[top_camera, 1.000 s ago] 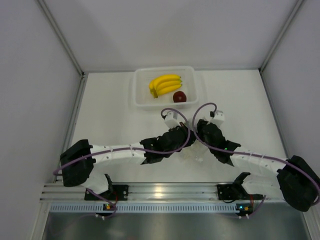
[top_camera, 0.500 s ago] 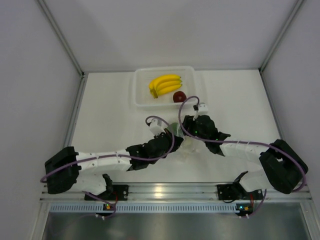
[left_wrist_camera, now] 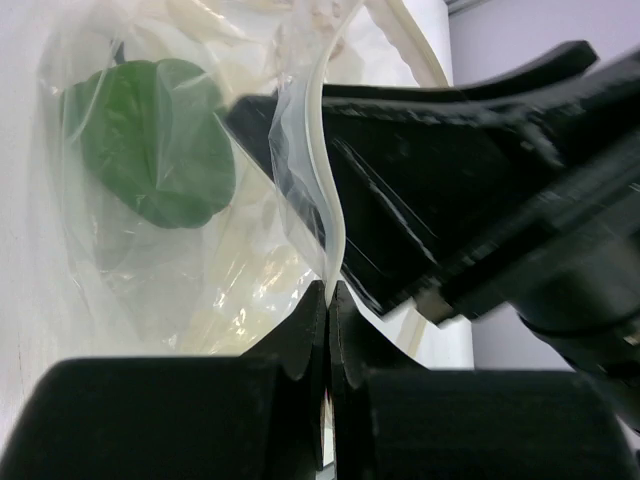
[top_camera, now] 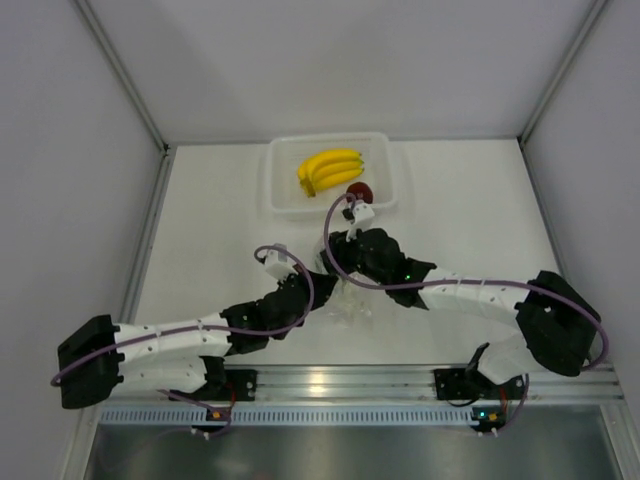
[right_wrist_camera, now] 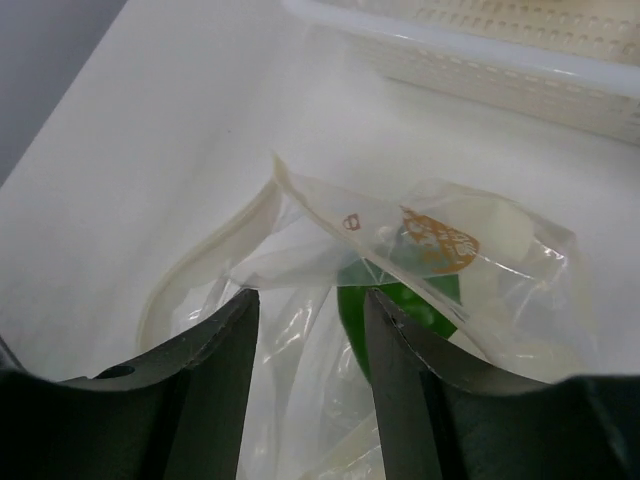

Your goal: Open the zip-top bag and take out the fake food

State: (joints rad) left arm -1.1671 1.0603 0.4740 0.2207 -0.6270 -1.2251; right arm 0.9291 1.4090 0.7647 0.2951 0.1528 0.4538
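Note:
The zip-top bag (top_camera: 350, 308) is held up off the table between my two grippers. In the left wrist view my left gripper (left_wrist_camera: 328, 292) is shut on the bag's white zip edge (left_wrist_camera: 330, 200), and the green pepper-like piece (left_wrist_camera: 155, 140) sits inside the bag. In the right wrist view my right gripper (right_wrist_camera: 310, 300) is open, its fingers either side of the bag's mouth (right_wrist_camera: 300, 240), with the green piece (right_wrist_camera: 400, 300) just ahead. The yellow banana bunch (top_camera: 330, 170) and the dark red fruit (top_camera: 359, 192) lie in the tray.
The translucent rectangular tray (top_camera: 282, 175) stands at the back of the table, just beyond the right wrist; its rim shows in the right wrist view (right_wrist_camera: 480, 55). Grey walls enclose the table left, right and behind. A metal rail (top_camera: 320, 385) runs along the near edge.
Both grippers and the bag have shifted left. The left arm has swung lower and to the left. The right wrist has moved back toward the tray and now partly covers the red fruit.

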